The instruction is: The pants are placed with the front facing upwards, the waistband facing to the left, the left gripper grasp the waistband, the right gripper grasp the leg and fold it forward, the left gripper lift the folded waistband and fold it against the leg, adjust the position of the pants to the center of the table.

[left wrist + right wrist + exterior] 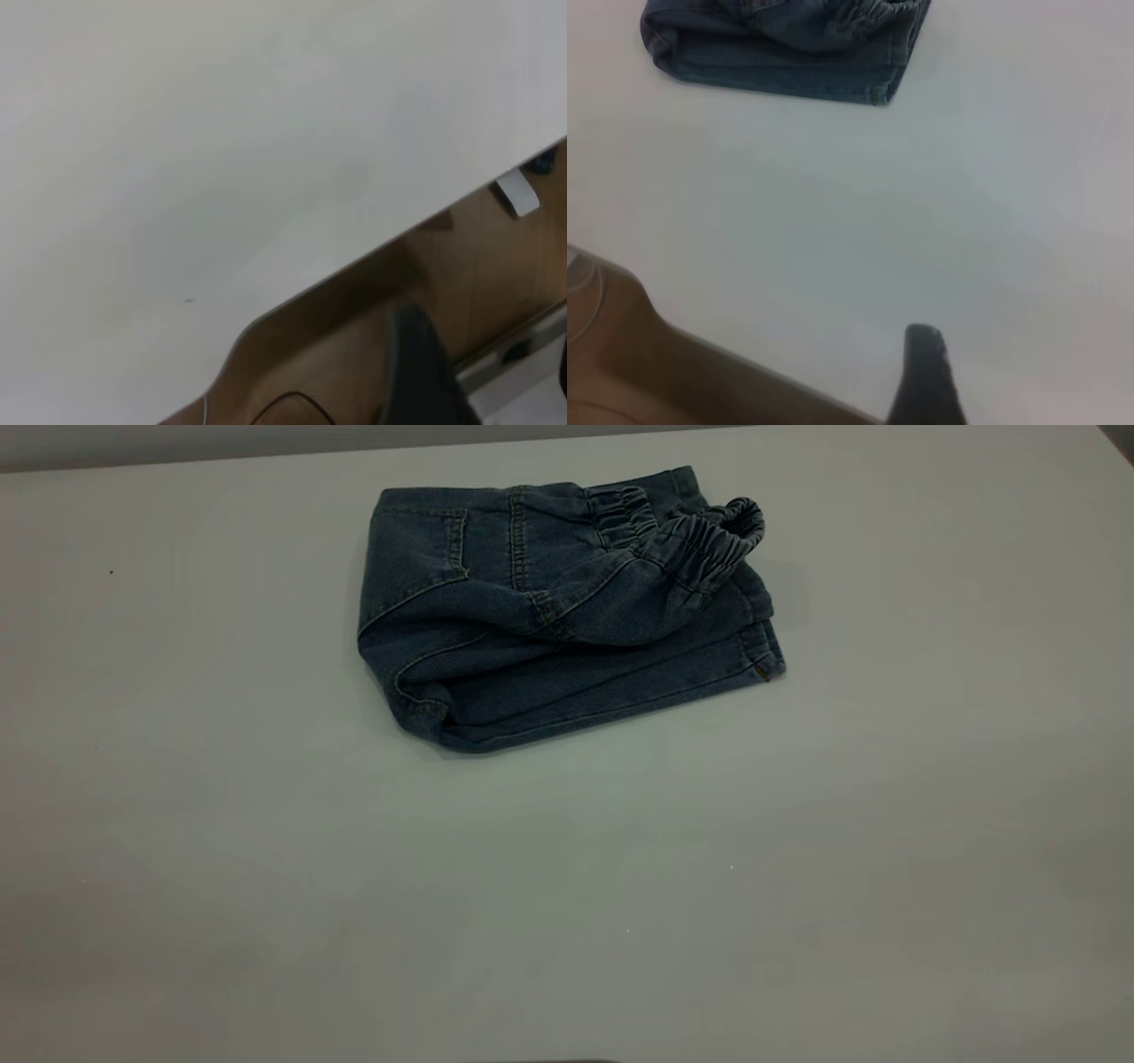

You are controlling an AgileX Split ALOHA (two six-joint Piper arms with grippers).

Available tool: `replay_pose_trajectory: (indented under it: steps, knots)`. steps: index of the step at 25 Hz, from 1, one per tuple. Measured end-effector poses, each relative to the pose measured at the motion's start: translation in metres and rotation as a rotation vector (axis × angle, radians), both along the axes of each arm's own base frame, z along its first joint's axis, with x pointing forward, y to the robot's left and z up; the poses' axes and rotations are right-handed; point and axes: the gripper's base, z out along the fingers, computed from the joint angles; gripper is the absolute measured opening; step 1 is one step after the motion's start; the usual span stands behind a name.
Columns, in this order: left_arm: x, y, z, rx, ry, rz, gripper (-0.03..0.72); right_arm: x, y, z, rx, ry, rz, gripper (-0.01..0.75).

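Note:
The blue denim pants [549,620] lie folded into a compact bundle on the far middle of the table [567,903]. The ruffled waistband [713,545] sits on top at the bundle's right end, and a leg's stitched hem [762,664] lies below it. No gripper appears in the exterior view. The right wrist view has the pants [780,53] far off, with the right gripper [1010,390] open over bare table near its edge and one finger [923,376] showing. My left gripper [487,363] is open past the table's edge, holding nothing, one finger [416,372] in sight.
The left wrist view looks along the table's edge [354,261] to brown floor [354,354] beyond, with a small white tag [518,195] there. In the right wrist view the table's near edge [700,341] borders brown floor too.

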Motion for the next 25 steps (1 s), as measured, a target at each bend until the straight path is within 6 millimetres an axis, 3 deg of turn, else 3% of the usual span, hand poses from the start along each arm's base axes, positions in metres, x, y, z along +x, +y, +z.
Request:
replay_pose_trajectory:
  steps: [12,25]
  knots:
    - [-0.024,0.011,0.001,-0.053,-0.172,0.458,0.339,-0.005,0.001,0.000,0.005,-0.061,-0.194,0.442]
    - [-0.029,0.011,0.001,-0.059,-0.207,0.495,0.339,-0.005,0.001,0.000,0.008,-0.061,-0.221,0.442]
